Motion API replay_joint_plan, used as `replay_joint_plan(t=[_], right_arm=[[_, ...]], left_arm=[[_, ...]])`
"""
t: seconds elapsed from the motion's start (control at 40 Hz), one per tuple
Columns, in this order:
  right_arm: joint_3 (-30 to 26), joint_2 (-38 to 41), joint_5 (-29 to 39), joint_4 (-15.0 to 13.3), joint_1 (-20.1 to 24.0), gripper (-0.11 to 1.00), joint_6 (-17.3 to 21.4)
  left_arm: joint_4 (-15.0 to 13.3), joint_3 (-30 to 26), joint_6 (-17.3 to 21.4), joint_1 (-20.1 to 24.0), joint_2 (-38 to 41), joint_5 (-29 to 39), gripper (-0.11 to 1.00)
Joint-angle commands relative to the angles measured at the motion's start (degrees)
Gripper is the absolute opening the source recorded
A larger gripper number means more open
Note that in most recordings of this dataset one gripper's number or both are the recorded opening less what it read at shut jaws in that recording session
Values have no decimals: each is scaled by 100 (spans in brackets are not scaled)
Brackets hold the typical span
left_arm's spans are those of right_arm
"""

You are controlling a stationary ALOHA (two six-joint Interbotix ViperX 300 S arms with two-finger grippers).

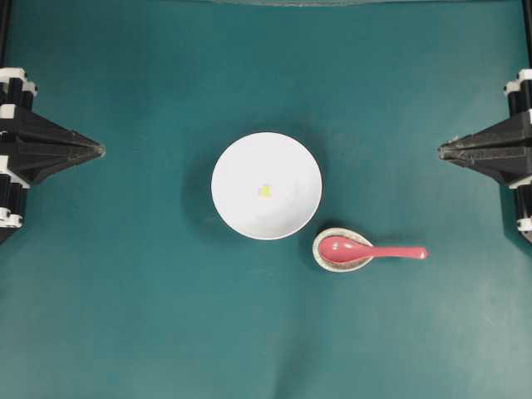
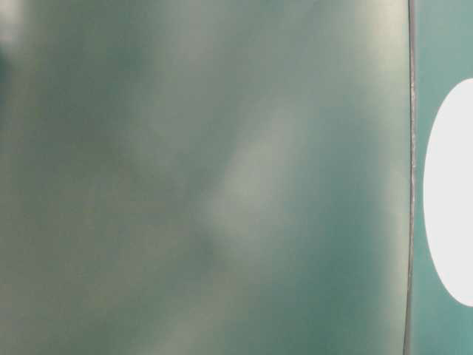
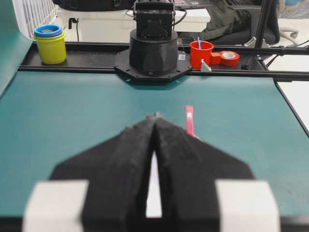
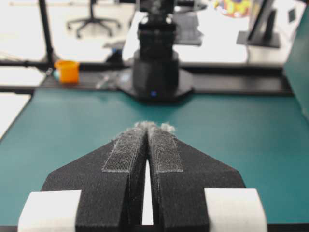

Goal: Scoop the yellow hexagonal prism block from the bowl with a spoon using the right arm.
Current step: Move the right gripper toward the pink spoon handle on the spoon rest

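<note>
- Overhead view: teal bench with the large white bowl near centre.
- Yellow hexagonal prism block lying on the bowl's floor, about at its middle, apart from the rim.
- Speckled egg-shaped spoon rest just outside the bowl at about 4 o'clock, close to the rim; contact with it not discernible.
- Pink-red spoon lying with its oval scoop in the spoon rest, flat handle running out toward 3 o'clock and overhanging the bench.
- Left gripper parked at 9 o'clock from the bowl, well apart from it, tip pointing toward 3 o'clock; jaws pressed together and empty.
- Right gripper parked at 3 o'clock from the bowl, well apart from both bowl and spoon, tip pointing toward 9 o'clock; jaws pressed together, nothing between them.
- Left wrist view: closed black jaws in the foreground, spoon handle seen end-on just past them at 1 o'clock, base of the opposite arm at 12 o'clock.
- Beyond the bench edge in that view: stacked yellow and blue cups at 10 o'clock, a red cup and a roll of red tape at 1 o'clock.
- Right wrist view: closed jaws with fuzzy grey strips along the inner edges, opposite arm base at 12 o'clock, an orange cup at 10 o'clock.
- Table-level view: blurred teal surface, with part of the bowl's white shape at the 3 o'clock edge.
</note>
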Motion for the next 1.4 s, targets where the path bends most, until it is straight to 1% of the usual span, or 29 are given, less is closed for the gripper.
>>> replay_joint_plan(t=[0.0,0.03,0.05,0.1,0.28,0.33,0.43,0.6,0.65,0.7,0.78,0.95,1.08,1.18,1.38], right_arm=[[-114,62,-18,0,0,-2,18],[-132,88,-44,9,0,-2,26],[-141,88,-44,9,0,-1,18],[-141,88,-44,0,0,-1,18],[-141,97,-9,18,0,0,26],[-141,88,-9,9,0,2,26],[-149,88,-18,9,0,12,26],[-149,88,-18,18,0,40,35],[-158,97,-18,26,0,47,26],[-149,97,-18,44,0,52,35],[-149,97,-18,79,0,56,35],[-105,272,-9,185,0,56,44],[-35,624,-35,369,9,56,53],[9,993,-114,448,18,56,53],[141,1846,-809,589,193,56,62]], left_arm=[[62,-141,9,18,35,26,-1],[62,-149,9,9,35,44,-1],[62,-149,9,9,35,44,5],[62,-149,9,18,35,53,3],[62,-158,9,18,35,44,3],[62,-158,9,18,26,53,3],[62,-158,0,9,35,44,3],[62,-158,-26,9,35,53,3],[62,-158,-26,18,35,44,3],[62,-158,-26,9,35,44,3],[62,-158,-26,9,26,44,3],[62,-158,-26,9,35,44,3],[62,-167,-26,9,35,44,3],[62,-167,-26,18,35,53,3],[62,-167,-26,18,35,44,3]])
